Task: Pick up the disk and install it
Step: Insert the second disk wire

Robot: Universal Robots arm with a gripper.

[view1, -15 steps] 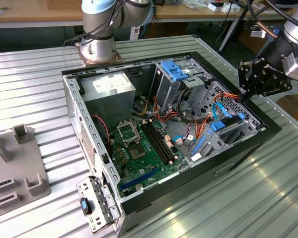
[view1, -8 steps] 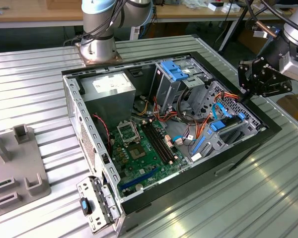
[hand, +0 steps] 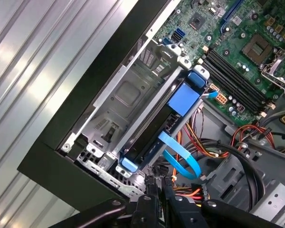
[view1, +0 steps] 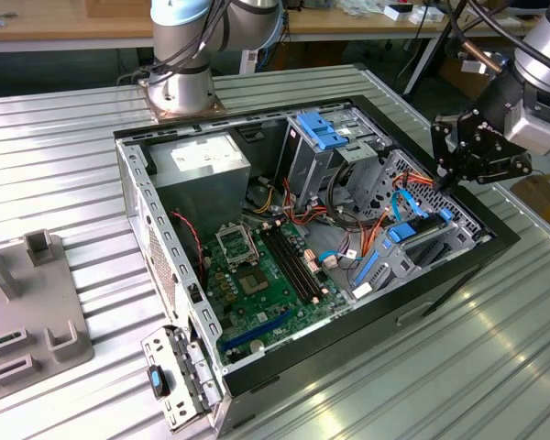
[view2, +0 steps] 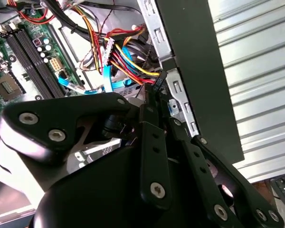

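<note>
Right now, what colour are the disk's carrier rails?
Bright blue, clearest in the first wrist view on the disk standing in its bay.

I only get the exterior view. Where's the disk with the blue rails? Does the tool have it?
Observer: No. In the first wrist view the disk stands on edge in the metal bay by the case wall, apart from the tool.
Operator: What's the loopy blue thing near it?
Observer: A flat light-blue cable, curling beside the disk's lower blue tab.
Operator: What's right in front of the tool?
Observer: In the second wrist view, red, yellow and blue wires run into a black plug just ahead of it.
</note>
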